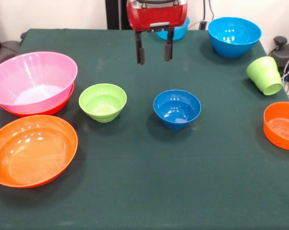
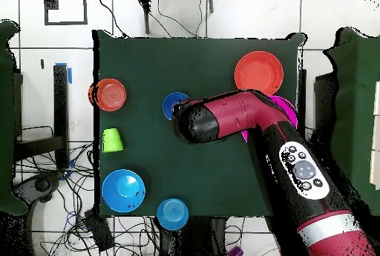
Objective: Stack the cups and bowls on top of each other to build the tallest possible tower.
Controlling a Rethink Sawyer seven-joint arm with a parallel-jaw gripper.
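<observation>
My gripper (image 1: 154, 51) hangs open and empty above the far middle of the table, behind the small dark blue bowl (image 1: 177, 108) and the small lime green bowl (image 1: 103, 101). The big pink bowl (image 1: 32, 81) sits nested in a wide orange bowl (image 1: 63, 104) at the left. A second wide orange bowl (image 1: 32, 149) stands in front of them. A sky blue bowl (image 1: 234, 36) stands far right, and another (image 1: 182, 29) shows partly behind the gripper. The lime green cup (image 1: 265, 75) lies on its side at the right. A smaller orange bowl (image 1: 282, 125) is at the right edge. The orange cup is out of view.
In the overhead view my arm (image 2: 245, 123) covers the table's middle and hides the lime bowl and most of the pink bowl (image 2: 286, 108). The dark green table (image 1: 149, 182) ends close to the right-hand bowls. Cables lie around the table.
</observation>
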